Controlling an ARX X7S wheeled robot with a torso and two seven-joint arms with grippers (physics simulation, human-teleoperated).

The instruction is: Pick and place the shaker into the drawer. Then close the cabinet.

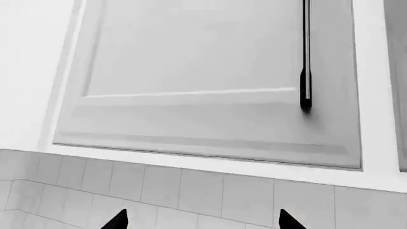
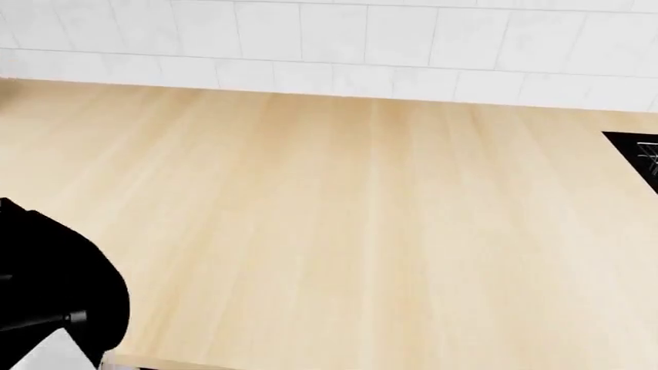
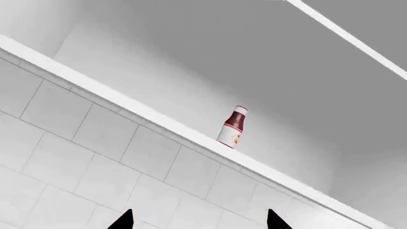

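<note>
Ahead, bare wooden counter point(image 2: 350, 231) — tiled wall point(image 2: 340, 46) bounds its far edge.

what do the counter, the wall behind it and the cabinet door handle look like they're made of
Countertop: pale wood or wood-look laminate, matte, with long grain streaks. Wall: white glazed-looking square tiles, thin grout lines showing. Handle on the white panelled cabinet door: slim dark bar with a bright streak along it, probably polished metal, though the render leaves that open.

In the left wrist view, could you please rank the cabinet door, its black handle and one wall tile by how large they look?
1. Cabinet door
2. Wall tile; farther from the camera, so this rank is unsure
3. Black handle; its upper part is cut off by the frame
</note>
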